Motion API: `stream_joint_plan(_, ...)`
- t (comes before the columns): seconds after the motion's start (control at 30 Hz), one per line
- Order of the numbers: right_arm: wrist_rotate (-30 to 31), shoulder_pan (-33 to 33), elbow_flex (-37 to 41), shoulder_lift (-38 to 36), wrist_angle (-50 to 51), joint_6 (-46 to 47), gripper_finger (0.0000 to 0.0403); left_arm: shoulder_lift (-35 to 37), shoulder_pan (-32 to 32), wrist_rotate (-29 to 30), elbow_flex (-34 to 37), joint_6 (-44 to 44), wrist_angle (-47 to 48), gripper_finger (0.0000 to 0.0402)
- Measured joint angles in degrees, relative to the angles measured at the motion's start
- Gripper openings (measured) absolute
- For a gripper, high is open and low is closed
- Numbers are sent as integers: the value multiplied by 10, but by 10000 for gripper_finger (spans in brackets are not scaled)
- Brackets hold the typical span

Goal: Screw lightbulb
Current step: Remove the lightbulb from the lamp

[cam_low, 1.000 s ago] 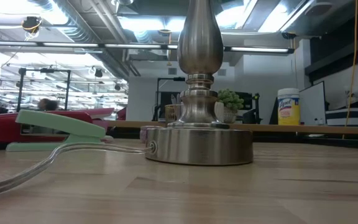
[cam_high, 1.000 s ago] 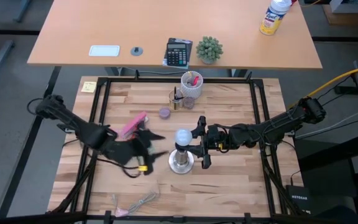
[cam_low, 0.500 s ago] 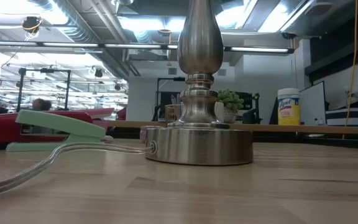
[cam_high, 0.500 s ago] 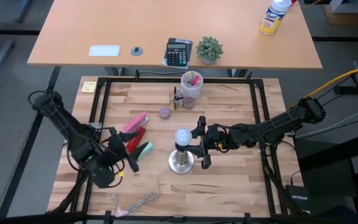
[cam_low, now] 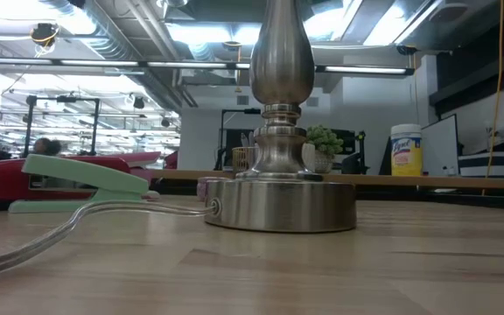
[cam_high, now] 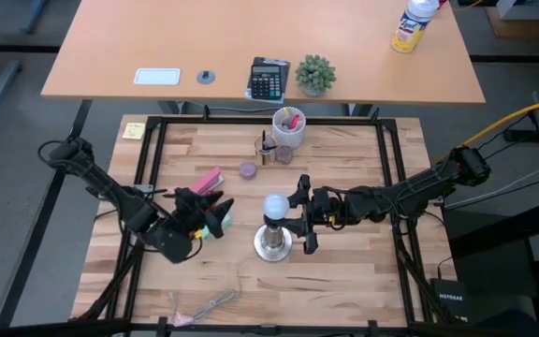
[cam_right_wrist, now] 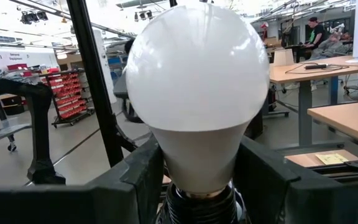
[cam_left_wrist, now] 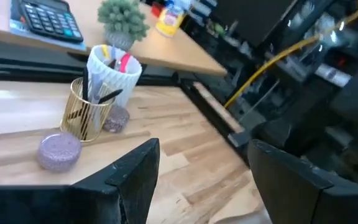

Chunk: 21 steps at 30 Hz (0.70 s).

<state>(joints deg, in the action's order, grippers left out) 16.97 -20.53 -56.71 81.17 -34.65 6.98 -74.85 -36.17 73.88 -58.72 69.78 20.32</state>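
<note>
In the low view only the round base and lower stem of the socket stand [cam_low: 280, 203] show; its top and the lightbulb are cut off above the frame, and neither arm appears there. From above, 1 lightbulb [cam_high: 274, 206] sits on top of that 1 stand [cam_high: 272, 242], near the middle of the wooden table [cam_high: 344, 271]. The right gripper [cam_high: 299, 217] reaches in from the right, its 2 fingers set on either side of the bulb; in the right wrist view the bulb [cam_right_wrist: 197, 87] fills the frame, with a dark finger [cam_right_wrist: 143, 180] hugging each side of its narrowing neck, though the exact contact line is hard to make out. The left gripper [cam_high: 215, 213] hangs over the table to the left of the stand, apart from it, jaws spread wide and empty, above a mint-green stapler [cam_high: 219, 225] and beside a pink one [cam_high: 202, 182], both partly hidden by the arm. Behind stand 1 white cup [cam_high: 288, 123] of pens, 1 gold wire holder [cam_left_wrist: 87, 115] and 1 purple disc [cam_high: 248, 168].
</note>
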Motion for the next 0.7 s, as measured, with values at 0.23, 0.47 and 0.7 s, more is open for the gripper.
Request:
stream_joint_plan(0.23, 0, 0, 0, 0, 0, 0, 179, -11, 13, -66, 0, -181, -88, 237)
stream_joint_plan(0.47, 0, 0, 0, 0, 0, 0, 179, -16, 14, -172, 0, -442, -249, 237)
stream_joint_plan(0.7, 0, 0, 0, 0, 0, 0, 179, -39, 23, -244, 0, -612, -371, 237)
